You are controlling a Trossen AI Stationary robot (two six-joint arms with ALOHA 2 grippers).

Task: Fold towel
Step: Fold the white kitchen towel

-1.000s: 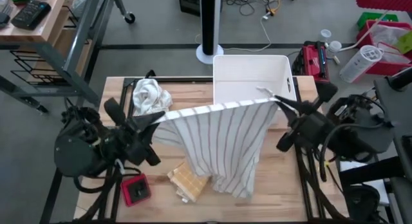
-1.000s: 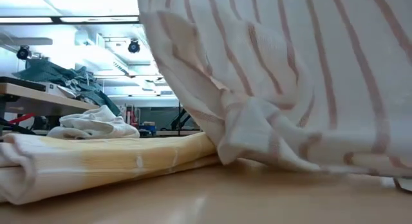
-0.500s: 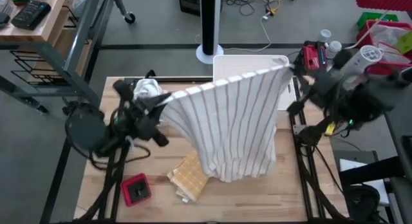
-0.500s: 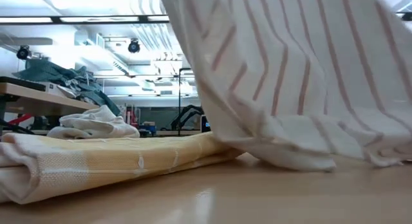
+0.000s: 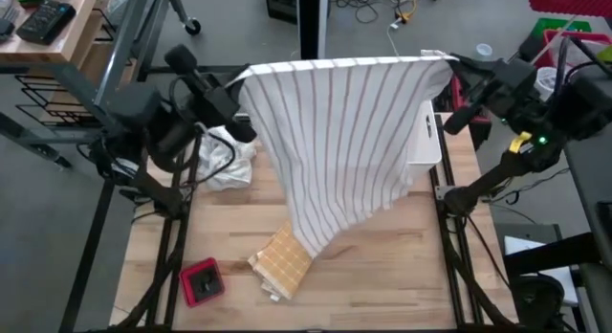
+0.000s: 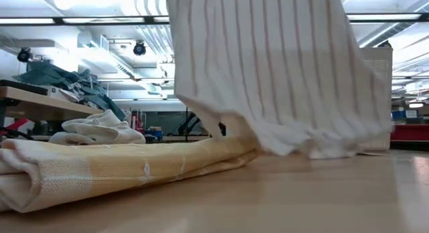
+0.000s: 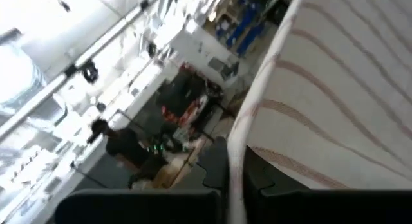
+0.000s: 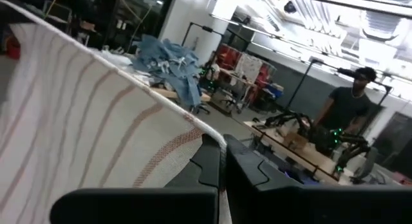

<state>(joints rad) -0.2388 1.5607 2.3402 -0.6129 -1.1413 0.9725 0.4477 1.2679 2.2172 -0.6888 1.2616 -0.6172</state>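
Left hand (image 5: 241,81) & right hand (image 5: 446,58) each pinch a top corner of striped towel (image 5: 344,142), stretched high; lower edge trails on tabletop (image 5: 382,285).

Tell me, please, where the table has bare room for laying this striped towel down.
Bare wood lies right of the folded yellow cloth, up to the table's edge. The left is crowded: red box, crumpled white cloth. The striped towel hangs from both grippers, left and right.

bright, even ceiling light; left wrist view motion-blurred, glare from overhead strips.
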